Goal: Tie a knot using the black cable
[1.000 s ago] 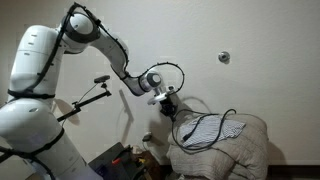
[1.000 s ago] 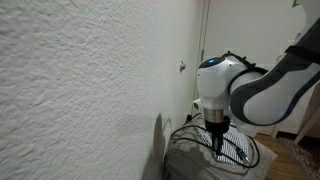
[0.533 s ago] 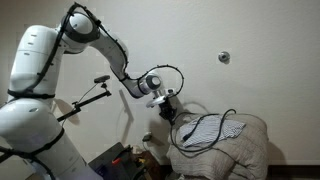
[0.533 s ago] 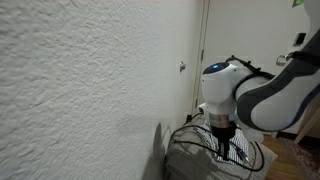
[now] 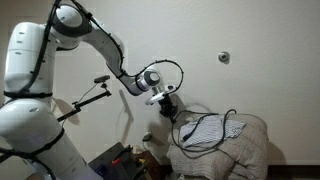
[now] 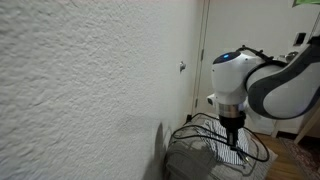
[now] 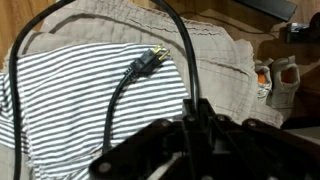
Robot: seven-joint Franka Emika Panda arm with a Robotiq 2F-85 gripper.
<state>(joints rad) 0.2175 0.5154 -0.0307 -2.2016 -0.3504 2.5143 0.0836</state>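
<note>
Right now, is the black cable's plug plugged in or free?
Free: the plug of the black cable lies bare on the striped cloth.

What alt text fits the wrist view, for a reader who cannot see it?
The dark gripper, at the bottom edge, is shut on the black cable, which arcs up out of frame. A plug end lies on a striped cloth over beige fabric.

The black cable [image 7: 115,95] across a cloth [image 7: 65,95] (atop a cushion [image 7: 215,50])

Arm [image 5: 103,42] outstretched, claw [image 5: 169,110] clamped on the black cable [image 7: 184,48].
</note>
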